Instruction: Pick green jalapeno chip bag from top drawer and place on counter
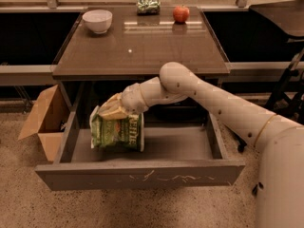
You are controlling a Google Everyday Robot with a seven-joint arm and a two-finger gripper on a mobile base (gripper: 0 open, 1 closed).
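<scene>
You have the gripper (110,112) left of centre in the frame, under the front edge of the counter (142,51) and above the left part of the open top drawer (142,175). Its jaws are closed on the upper edge of the green jalapeno chip bag (118,136). The bag hangs below them roughly upright, with its printed face and white lettering turned toward the camera.

The bag sits inside the drawer's outline, toward the left side wall. Its lower edge is down near the pale floor of the drawer, and you cannot tell from this view whether it touches that floor or hangs just above it.

The arm (213,99) comes in from the lower right of the frame, rises to an elbow near the centre, just below the counter's front rim, and then bends down and left to the gripper.

The drawer is pulled out toward the camera, and its scratched grey front panel runs across the lower part of the frame.

On the counter, in the upper part of the frame, you can see three things along the far edge:
- a white bowl (97,20) at the left
- a small shiny green packet (148,5) in the middle
- a red apple (180,14) just right of the packet

All three are well apart from the gripper and the bag.

At the left of the frame, beside the drawer, an open cardboard box (42,122) stands on the speckled floor (118,208).
</scene>
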